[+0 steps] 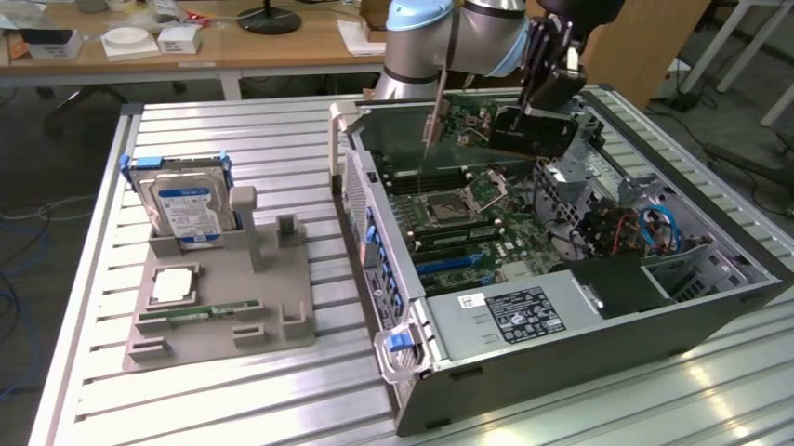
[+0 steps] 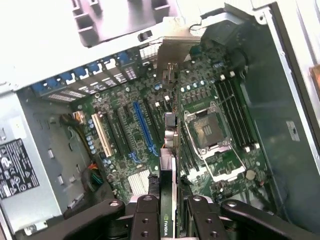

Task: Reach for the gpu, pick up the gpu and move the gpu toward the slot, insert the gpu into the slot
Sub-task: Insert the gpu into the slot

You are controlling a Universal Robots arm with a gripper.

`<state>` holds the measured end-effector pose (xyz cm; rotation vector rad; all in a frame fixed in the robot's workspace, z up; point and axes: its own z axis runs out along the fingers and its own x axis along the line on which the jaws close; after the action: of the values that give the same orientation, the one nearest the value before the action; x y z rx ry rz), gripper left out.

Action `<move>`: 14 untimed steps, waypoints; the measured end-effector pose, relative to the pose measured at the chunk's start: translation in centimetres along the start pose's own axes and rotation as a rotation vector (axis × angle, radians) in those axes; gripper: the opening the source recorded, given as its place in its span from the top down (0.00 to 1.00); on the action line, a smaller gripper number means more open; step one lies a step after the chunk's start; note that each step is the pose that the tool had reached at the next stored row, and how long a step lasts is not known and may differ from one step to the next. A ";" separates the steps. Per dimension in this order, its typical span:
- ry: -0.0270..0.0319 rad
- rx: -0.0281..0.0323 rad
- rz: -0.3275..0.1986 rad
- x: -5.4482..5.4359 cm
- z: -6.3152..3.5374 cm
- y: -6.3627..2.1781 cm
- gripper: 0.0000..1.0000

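Observation:
The gpu [image 1: 503, 128], a green card with a black cooler and a silver end bracket, hangs tilted above the open computer case [image 1: 732, 279]. My gripper [image 1: 549, 93] is shut on its upper edge. In the wrist view the gpu [image 2: 170, 135] runs edge-on away from my gripper [image 2: 169, 202], with a black finger [image 2: 146, 212] on each side of the card. Its silver bracket [image 2: 172, 52] points toward the case's rear wall. The long blue slot [image 2: 145, 127] lies on the motherboard beside the card's line and well below it. From outside, the blue slot [image 1: 453, 264] sits lower on the board.
A grey fixture [image 1: 218, 307] on the slatted table holds a blue-labelled hard drive [image 1: 184, 209], a processor [image 1: 171, 285] and a small memory stick [image 1: 205, 314]. Inside the case are the open processor socket [image 1: 453, 206], the power supply [image 1: 522, 316] and cable bundles [image 1: 620, 228].

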<state>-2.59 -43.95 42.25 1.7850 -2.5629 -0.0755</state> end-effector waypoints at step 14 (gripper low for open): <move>0.0061 -0.0014 -0.116 0.1 1.75 -0.10 0.74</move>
<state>-2.59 -43.99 40.50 1.9288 -2.4528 -0.0733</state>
